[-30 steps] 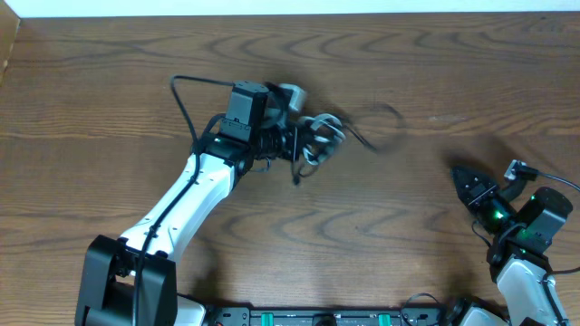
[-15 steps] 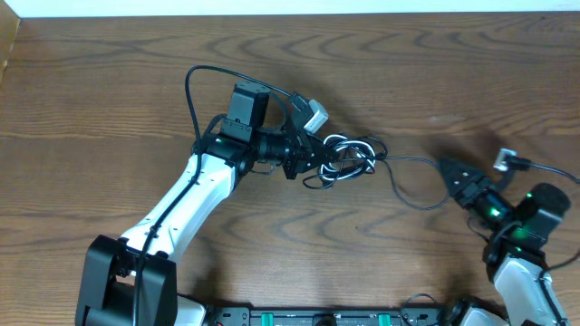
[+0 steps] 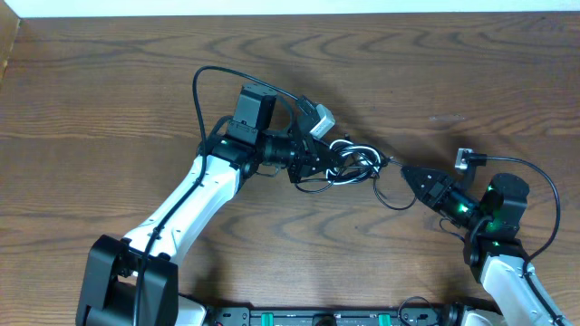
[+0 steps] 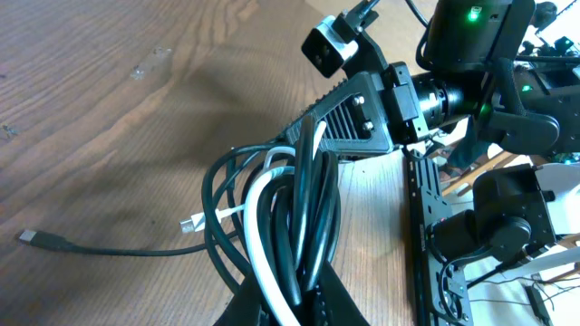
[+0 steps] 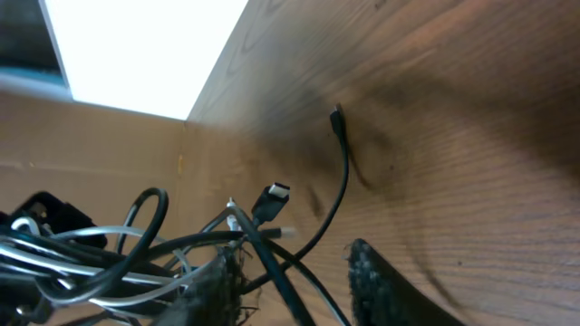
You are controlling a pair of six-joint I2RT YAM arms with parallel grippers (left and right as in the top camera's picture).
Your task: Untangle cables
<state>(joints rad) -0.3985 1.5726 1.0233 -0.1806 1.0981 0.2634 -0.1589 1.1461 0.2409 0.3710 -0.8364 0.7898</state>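
Early separating step: the left tool (image 4: 288,303) is clenched on the cables (image 3: 349,161), bundled at frame centre over the worktop (image 3: 109,81), while the right tool (image 3: 410,171), fingers parted, hovers beside a trailing black strand (image 3: 385,195), which it should probably grip alone and draw clear.

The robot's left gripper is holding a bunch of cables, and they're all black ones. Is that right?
Not quite. The left gripper is holding a bunch of cables, but they are not all black: one white cable runs through the black ones. The left wrist view shows it best.
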